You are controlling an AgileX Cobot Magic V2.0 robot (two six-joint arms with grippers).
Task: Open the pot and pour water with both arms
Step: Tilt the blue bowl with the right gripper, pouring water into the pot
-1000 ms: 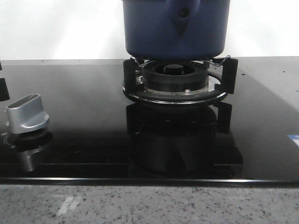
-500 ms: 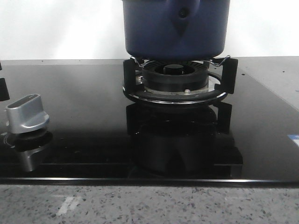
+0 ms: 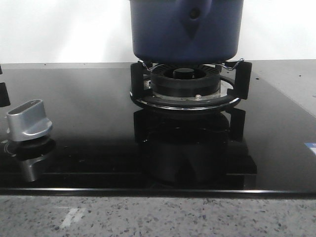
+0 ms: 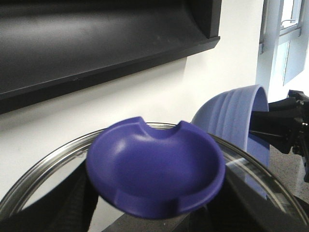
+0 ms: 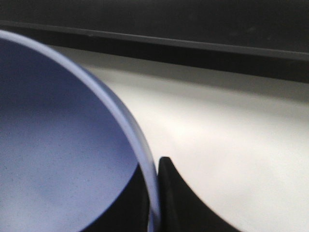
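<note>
The pot (image 3: 185, 29) is a large round vessel of matte dark-blue finish with a rounded bottom edge. It rests on the black supports of the burner grate (image 3: 190, 89), at the top middle of the front view, its upper part cut off by the frame. A raised teardrop bump with a small hole (image 3: 194, 14) faces the camera. The pot's base looks close to level, so its axis stands roughly upright here.

Under it the burner sits on a glossy black glass cooktop (image 3: 89, 123) that mirrors the grate. A brushed silver control knob (image 3: 28, 121) with a flat grip stands at the left. The cooktop is set into a speckled grey stone desk (image 3: 158, 215).

In the left wrist view a dark-blue, shallow, dish-shaped lid handle (image 4: 155, 173) with two notches in its rim sits at the centre of a glass lid with a metal rim (image 4: 46, 166). Behind it a separate pale-blue ribbed cup shows. The left claw's fingers are barely visible, and I cannot tell how they stand.

The right wrist view shows the cup's smooth rim (image 5: 128, 123) right against a dark finger (image 5: 174, 193) of the right claw; whether it pinches the rim I cannot tell.
</note>
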